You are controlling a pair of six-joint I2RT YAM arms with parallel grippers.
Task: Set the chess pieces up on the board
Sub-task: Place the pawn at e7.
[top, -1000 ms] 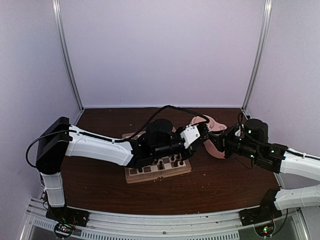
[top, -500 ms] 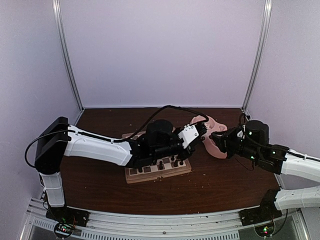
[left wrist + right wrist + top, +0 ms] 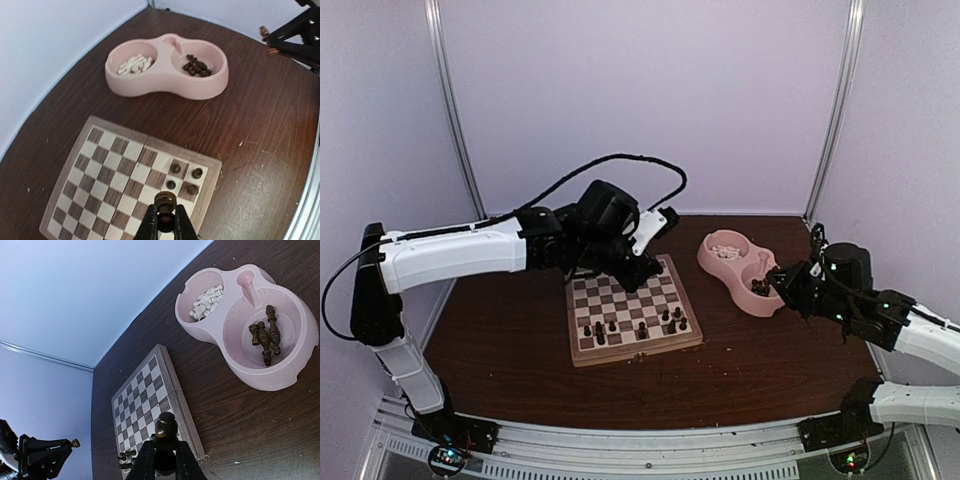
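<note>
Left gripper [image 3: 165, 220]: clamped on 1 dark piece [image 3: 165, 200], whose round head shows past the fingertips
Right gripper [image 3: 165, 455]: clamped on another dark piece [image 3: 165, 426], gripped the same way
Board [image 3: 638, 350]: flat on the table [image 3: 770, 350] in front of the left arm, with standing pieces [image 3: 642, 328] only along its near rows
Corner cluster [image 3: 184, 179]: 4 dark pieces at the board's near right corner
Pink bowl [image 3: 772, 305]: right of the board and apart from it, with white pieces [image 3: 206, 302] in the far cup and spare dark pieces [image 3: 265, 337] in the near cup
Nearer arm: the left, hanging above the board; the right gripper sits off by the bowl, well apart from the board
Deciding relation: the cluster lies to the near side and slightly right of the left arm's piece, with bare squares below and to its left
Piece axis: seems to run along the fingers, so it likely has to point straight down at a bare square
Risk: probably clipping the cluster on the way down
</note>
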